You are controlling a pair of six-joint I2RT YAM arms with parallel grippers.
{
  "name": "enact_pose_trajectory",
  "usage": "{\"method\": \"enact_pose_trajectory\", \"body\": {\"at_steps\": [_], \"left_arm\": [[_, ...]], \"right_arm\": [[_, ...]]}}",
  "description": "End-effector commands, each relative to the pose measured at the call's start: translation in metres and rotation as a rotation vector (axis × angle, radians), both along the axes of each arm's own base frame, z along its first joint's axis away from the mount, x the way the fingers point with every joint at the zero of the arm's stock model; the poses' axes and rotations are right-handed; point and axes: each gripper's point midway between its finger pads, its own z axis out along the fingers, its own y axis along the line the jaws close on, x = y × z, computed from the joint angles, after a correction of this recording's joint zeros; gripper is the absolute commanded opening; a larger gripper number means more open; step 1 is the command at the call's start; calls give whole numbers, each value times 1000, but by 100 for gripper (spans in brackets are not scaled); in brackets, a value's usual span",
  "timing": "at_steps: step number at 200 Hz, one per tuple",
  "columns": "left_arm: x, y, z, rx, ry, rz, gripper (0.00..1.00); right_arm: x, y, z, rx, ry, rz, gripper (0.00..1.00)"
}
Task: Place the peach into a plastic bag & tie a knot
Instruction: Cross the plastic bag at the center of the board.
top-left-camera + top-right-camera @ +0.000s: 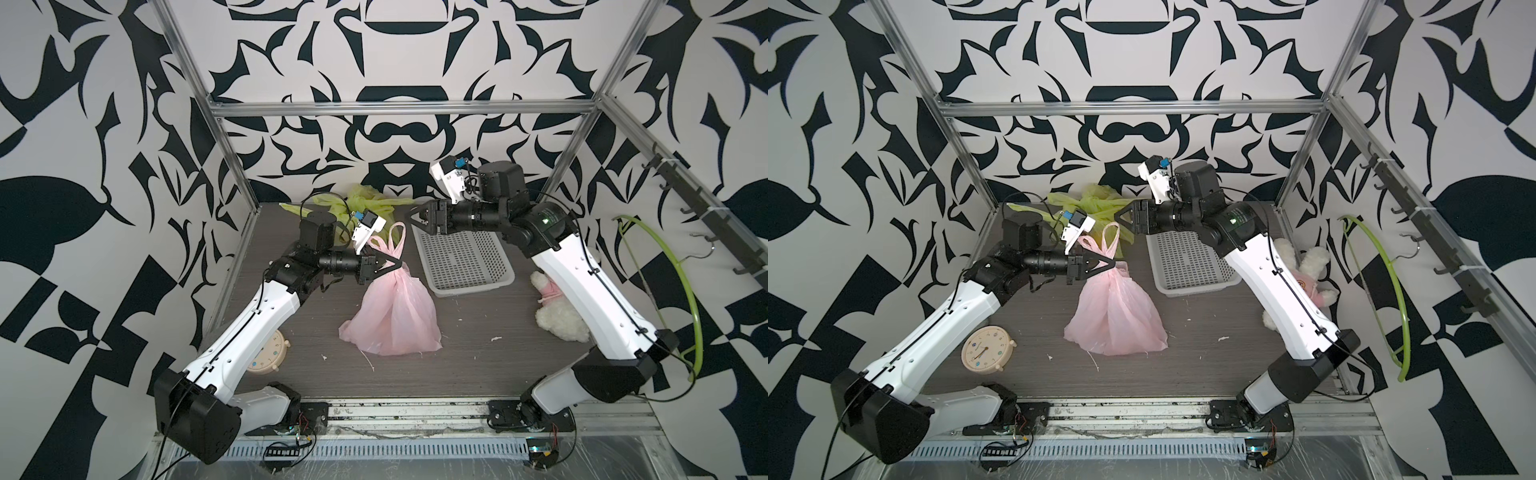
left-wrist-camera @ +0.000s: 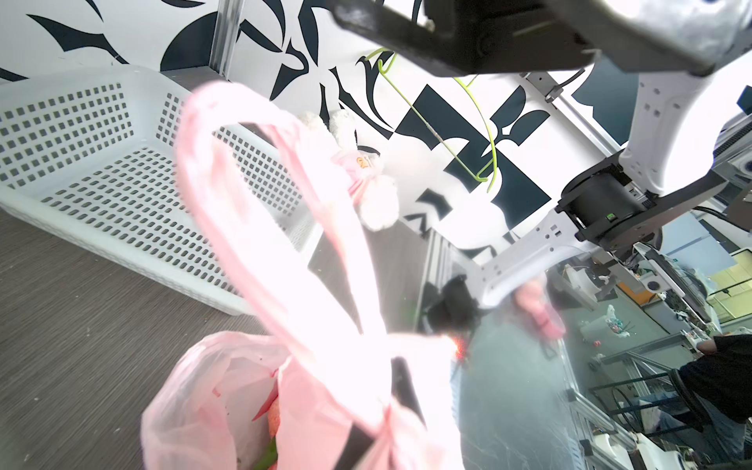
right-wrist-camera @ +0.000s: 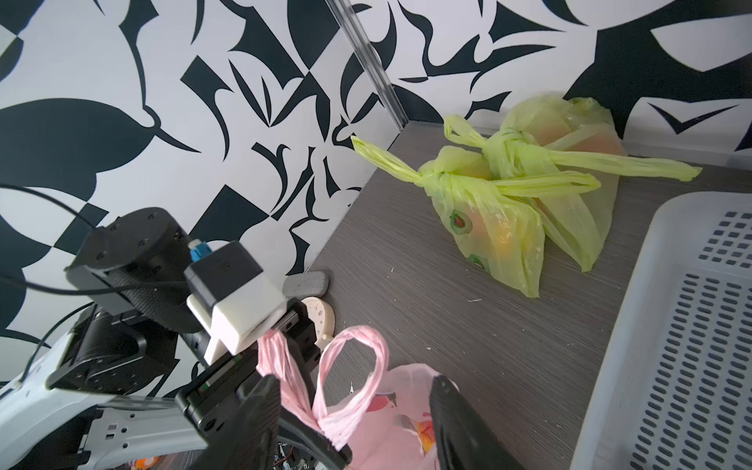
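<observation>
Your left gripper (image 1: 395, 266) pinches shut the twisted neck of the translucent pink plastic bag (image 1: 392, 320) (reddish peach (image 2: 273, 415) inside); your right gripper (image 1: 413, 219), jaws apart and empty, hovers just behind its upright handle loops (image 1: 397, 243).

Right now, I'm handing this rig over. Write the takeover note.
Left gripper: shut on the gathered neck of the pink bag.
Right gripper: open, holding nothing, raised beside the handles.
Peach: inside the bag, which sits on the table.
Done: peach bagged, handles gathered.
Left: cannot tell whether the knot is tied; check, finish it, release.
</observation>
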Motion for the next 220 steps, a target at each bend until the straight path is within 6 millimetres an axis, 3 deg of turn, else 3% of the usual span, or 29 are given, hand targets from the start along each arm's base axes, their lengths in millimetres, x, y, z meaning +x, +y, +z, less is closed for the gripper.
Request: {"method": "enact_pose_trajectory", "body": {"at_steps": [1,52,102,171,220], "left_arm": [[-10,2,6,-12,-11,-32,0],[-10,1,3,-5,4,-40,0],[-9,0,1,0,11,-43,0],[-8,0,1,5,13,-40,0],[8,4,-15,73,8,55,0]], "right_arm": [[-2,16,-3,28,64,56,60],[3,33,-4,68,98,118,48],[1,28,5,91,72,115,36],[-9,21,16,105,51,129,0],[-22,19,22,143,72,146,0]]}}
